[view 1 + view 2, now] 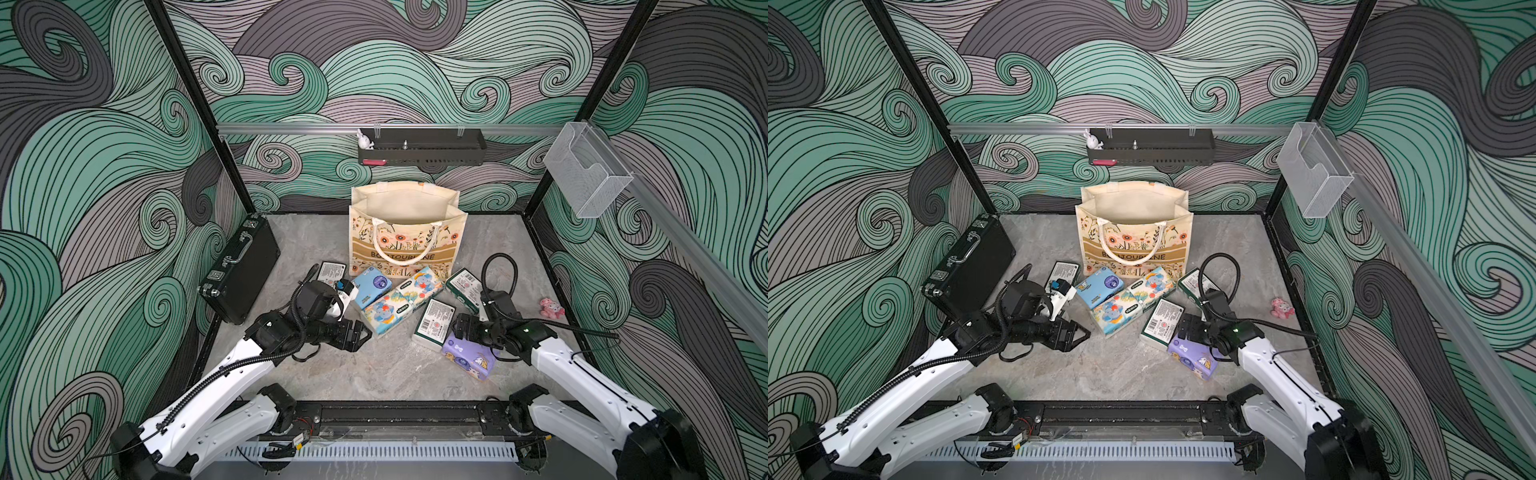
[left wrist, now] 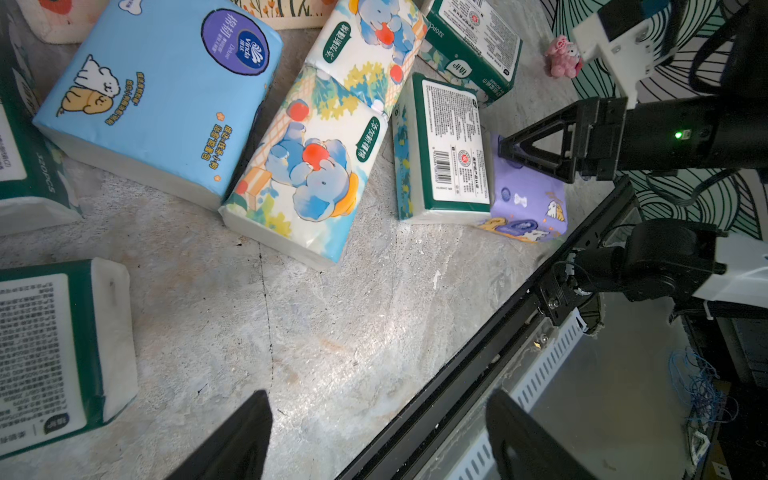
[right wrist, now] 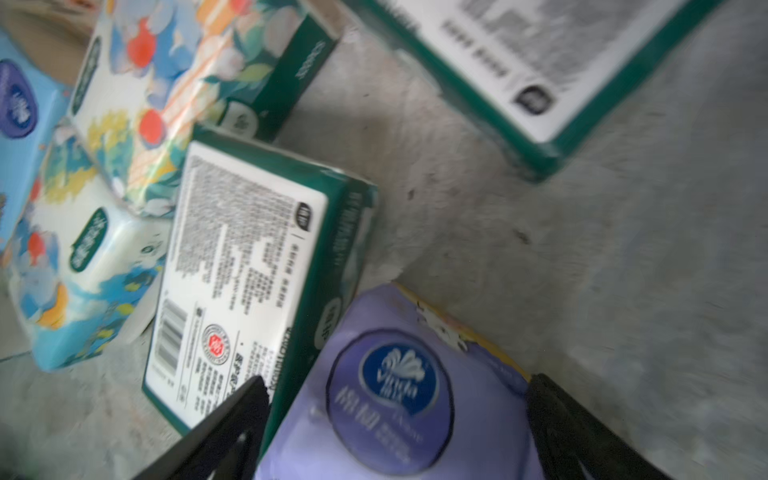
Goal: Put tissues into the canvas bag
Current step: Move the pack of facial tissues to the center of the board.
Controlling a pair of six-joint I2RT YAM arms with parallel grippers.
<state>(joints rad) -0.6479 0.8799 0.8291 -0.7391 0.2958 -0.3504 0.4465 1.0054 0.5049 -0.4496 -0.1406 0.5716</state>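
The canvas bag (image 1: 409, 232) (image 1: 1133, 232) stands upright and open-mouthed at the back middle. The tissues lie on the floor in front of it: a light blue pack (image 1: 371, 286), elephant-print packs (image 1: 399, 303), dark green packs (image 1: 434, 324) (image 1: 463, 286) (image 1: 330, 272) and a purple pack (image 1: 469, 357) (image 3: 395, 395). My right gripper (image 1: 457, 329) (image 3: 399, 382) is open, with one finger on each side of the purple pack's end. Left of the packs, my left gripper (image 1: 365, 332) (image 2: 378, 399) hangs open over bare floor with nothing between its fingers.
A black briefcase (image 1: 241, 270) leans at the left wall. A small pink toy (image 1: 552, 308) sits near the right wall. On the back rail hangs a black shelf (image 1: 422, 147), and a clear holder (image 1: 586, 170) hangs at the right. The black front rail (image 2: 478, 345) runs close under the left gripper.
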